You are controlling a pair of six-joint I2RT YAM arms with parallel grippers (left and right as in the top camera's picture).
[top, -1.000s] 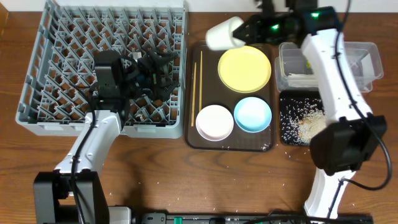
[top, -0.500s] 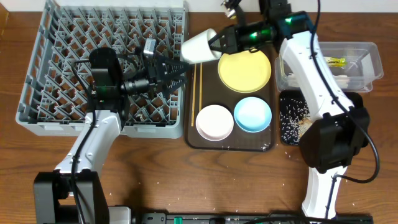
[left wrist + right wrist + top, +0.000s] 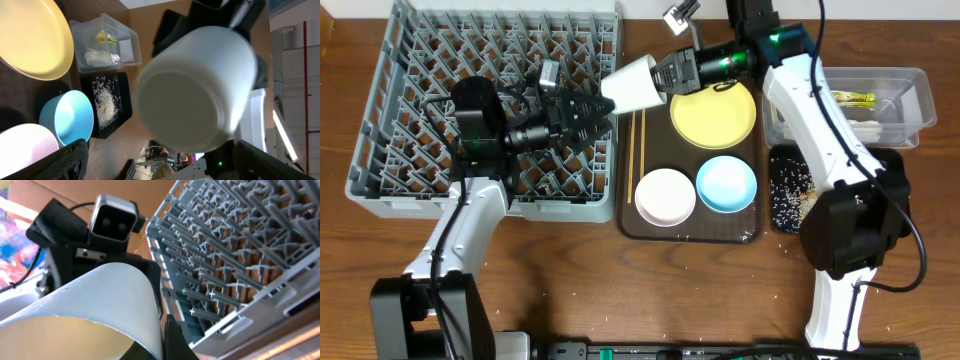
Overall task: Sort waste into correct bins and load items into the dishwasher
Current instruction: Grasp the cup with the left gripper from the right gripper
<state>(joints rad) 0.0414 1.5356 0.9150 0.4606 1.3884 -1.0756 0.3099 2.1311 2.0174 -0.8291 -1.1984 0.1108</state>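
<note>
My right gripper (image 3: pixel 660 75) is shut on the rim of the small white cup (image 3: pixel 632 82) and holds it on its side in the air, by the right edge of the grey dish rack (image 3: pixel 440 60). My left gripper (image 3: pixel 600 108) is open over the rack, pointing at the cup's base. In the left wrist view the cup's base (image 3: pixel 195 100) fills the middle, above my spread fingers (image 3: pixel 50 160). In the right wrist view the cup (image 3: pixel 90 310) is in front of the rack (image 3: pixel 250 240). The yellow plate (image 3: pixel 713 110), white bowl (image 3: pixel 665 196), blue bowl (image 3: pixel 726 184) and chopsticks (image 3: pixel 635 140) lie on the brown tray (image 3: pixel 690 232).
The clear tub (image 3: pixel 905 85) at the far right holds the green-and-yellow wrapper (image 3: pixel 853 98) and a white napkin. The black tray (image 3: pixel 782 195) below it holds rice grains. A few grains lie on the wooden table (image 3: pixel 620 300) near the front.
My right arm has carried the cup leftward from above the plate to the rack's edge. My left gripper has turned toward the cup and stayed open.
</note>
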